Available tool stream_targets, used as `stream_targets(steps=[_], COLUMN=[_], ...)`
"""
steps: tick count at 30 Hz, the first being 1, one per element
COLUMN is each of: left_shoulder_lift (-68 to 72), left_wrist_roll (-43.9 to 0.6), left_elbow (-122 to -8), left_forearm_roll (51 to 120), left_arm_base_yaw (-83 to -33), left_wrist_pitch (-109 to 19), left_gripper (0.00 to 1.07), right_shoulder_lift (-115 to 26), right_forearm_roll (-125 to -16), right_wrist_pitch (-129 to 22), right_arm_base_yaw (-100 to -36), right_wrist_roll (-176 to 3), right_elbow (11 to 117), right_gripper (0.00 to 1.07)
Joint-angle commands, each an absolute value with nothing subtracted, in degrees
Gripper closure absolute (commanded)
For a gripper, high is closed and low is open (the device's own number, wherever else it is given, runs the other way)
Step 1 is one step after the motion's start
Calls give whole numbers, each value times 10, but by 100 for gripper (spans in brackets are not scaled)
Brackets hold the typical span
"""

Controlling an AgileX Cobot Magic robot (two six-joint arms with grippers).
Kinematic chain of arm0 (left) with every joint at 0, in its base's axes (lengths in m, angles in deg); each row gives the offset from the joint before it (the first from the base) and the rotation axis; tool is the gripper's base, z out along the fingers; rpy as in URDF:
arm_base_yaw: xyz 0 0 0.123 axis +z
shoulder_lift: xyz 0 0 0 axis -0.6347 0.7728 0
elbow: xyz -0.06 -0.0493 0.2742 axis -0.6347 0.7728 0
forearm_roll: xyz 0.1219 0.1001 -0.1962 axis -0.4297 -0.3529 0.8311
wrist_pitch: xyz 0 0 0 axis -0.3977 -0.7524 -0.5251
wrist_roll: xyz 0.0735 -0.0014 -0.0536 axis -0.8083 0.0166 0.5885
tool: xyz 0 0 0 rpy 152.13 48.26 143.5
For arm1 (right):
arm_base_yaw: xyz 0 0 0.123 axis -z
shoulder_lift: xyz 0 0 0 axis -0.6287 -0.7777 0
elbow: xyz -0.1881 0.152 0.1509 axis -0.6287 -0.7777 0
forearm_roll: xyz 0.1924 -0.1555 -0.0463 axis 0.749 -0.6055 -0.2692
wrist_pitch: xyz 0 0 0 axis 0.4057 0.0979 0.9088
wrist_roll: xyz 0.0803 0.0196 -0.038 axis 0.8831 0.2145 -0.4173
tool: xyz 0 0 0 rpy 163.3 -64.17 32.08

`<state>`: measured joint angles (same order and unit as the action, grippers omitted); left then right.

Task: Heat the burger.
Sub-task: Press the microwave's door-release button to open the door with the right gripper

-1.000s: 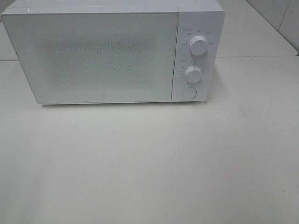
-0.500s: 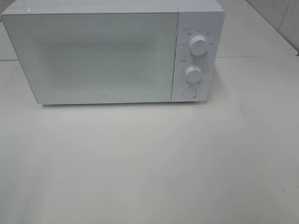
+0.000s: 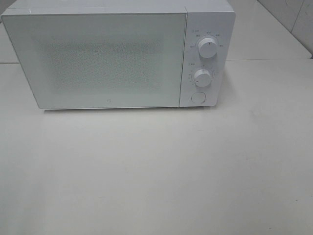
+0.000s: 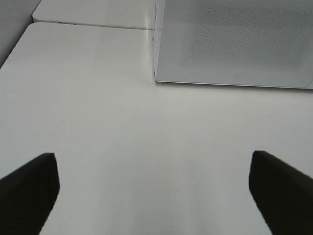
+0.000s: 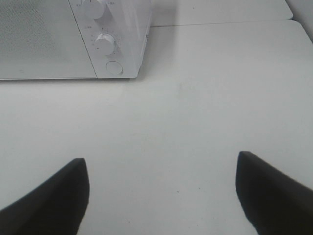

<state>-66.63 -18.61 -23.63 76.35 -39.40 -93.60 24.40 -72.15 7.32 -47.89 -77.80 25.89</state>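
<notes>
The burger was in none of the three views. It was not on the table in front of the microwave, nor to either side of it, and neither gripper carried it. The microwave's door was shut, and nothing could be made out through its dotted panel, so whether the burger sat inside could not be told.

That left progress open to two readings. If the burger was already inside behind the shut door, loading was done and what remained was setting the knobs to the right of the door, waiting, and taking the burger out. If it was somewhere out of view, nothing had been done: it had to be fetched, the door opened, the burger put in, the door shut and the heat set. The pictures could not decide between these.

The left gripper hovered over the table in front of the microwave's left corner, jaws wide and holding nothing. The right gripper hovered in front of the microwave's control side, jaws also wide and holding nothing.

Counted:
- one microwave with one door
- two knobs, the upper knob above the lower knob
- one round button below the lower knob
- two grippers, each showing two dark fingers
- no burger in view
</notes>
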Motion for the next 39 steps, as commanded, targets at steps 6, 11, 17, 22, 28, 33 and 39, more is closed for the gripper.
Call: stream_targets(steps=[6,11,17,22,28,33,39], left_shoulder_lift=[-677,-677,-677,-677,-677,-677,-677], left_wrist_roll=[-185,-185,-185,-185,-185,-185,-185], left_elbow=[-235,-235,-235,-235,-235,-235,-235], left_forearm_roll=[764,764,764,764,764,764,764], left_arm_base_yaw=[-392,-392,-392,-392,-392,-392,-392], left_wrist_pitch=[-930,-930,-930,-930,-930,-930,-930], left_gripper=[9,9,9,9,9,9,9], right_shoulder_lift=[195,162,110,79,9,-52,-126], right_forearm_roll=[-717,-718,-719,-719,-719,-719,-723], right_wrist_pitch=[2,-34,-91,-126,-187,-233,-291], right_arm_base_yaw=[-475,-476,-476,-476,-476,-476,-476], right_wrist_roll=[-779,-779,-779,-779,-779,-779,-779], right_elbow=[282,282,281,281,281,281,281], right_gripper=[31,31,31,31,31,31,31])
